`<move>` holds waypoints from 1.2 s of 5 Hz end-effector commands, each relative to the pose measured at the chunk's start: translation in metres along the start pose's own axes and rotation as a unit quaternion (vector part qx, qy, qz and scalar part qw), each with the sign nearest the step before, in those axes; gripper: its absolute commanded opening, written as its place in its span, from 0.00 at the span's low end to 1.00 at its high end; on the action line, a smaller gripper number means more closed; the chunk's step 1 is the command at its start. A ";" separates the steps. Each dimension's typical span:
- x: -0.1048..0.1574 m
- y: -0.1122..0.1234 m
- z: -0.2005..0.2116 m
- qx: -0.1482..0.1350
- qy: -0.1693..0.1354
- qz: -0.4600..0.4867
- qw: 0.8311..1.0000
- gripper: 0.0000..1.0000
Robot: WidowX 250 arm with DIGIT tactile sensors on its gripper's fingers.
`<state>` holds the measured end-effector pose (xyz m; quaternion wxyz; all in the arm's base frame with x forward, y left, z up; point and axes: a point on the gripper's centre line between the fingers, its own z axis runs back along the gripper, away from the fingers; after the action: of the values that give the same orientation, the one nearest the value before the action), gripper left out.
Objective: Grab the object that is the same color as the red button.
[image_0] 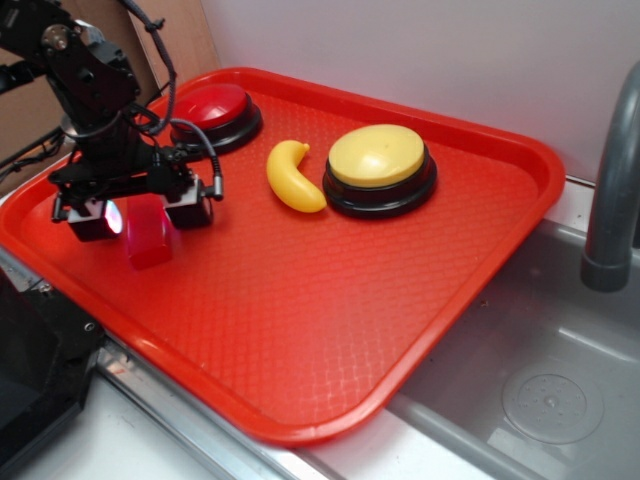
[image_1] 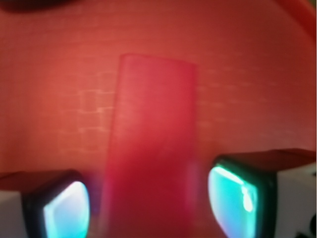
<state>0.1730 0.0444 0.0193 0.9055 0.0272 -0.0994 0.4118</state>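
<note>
The black arm (image_0: 85,80) reaches in from the upper left, wrist bent downward; its gripper (image_0: 148,212) hangs low over the left side, jaws spread apart; the two pads (image_1: 67,210) glow pale cyan in the wrist view, a clear gap between them.

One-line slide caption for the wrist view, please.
Red block stands between the open gripper's two glowing fingertips on the red tray.
</note>
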 end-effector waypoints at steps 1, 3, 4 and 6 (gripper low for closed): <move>0.009 0.003 -0.002 -0.019 0.016 0.001 1.000 0.00; 0.029 -0.021 0.055 -0.009 -0.013 -0.087 0.996 0.00; 0.031 -0.047 0.106 -0.042 -0.015 -0.186 0.982 0.00; 0.003 -0.076 0.196 -0.138 -0.008 -0.316 0.939 0.00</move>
<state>0.2036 -0.0345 0.1997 0.9857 -0.0636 -0.1259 0.0921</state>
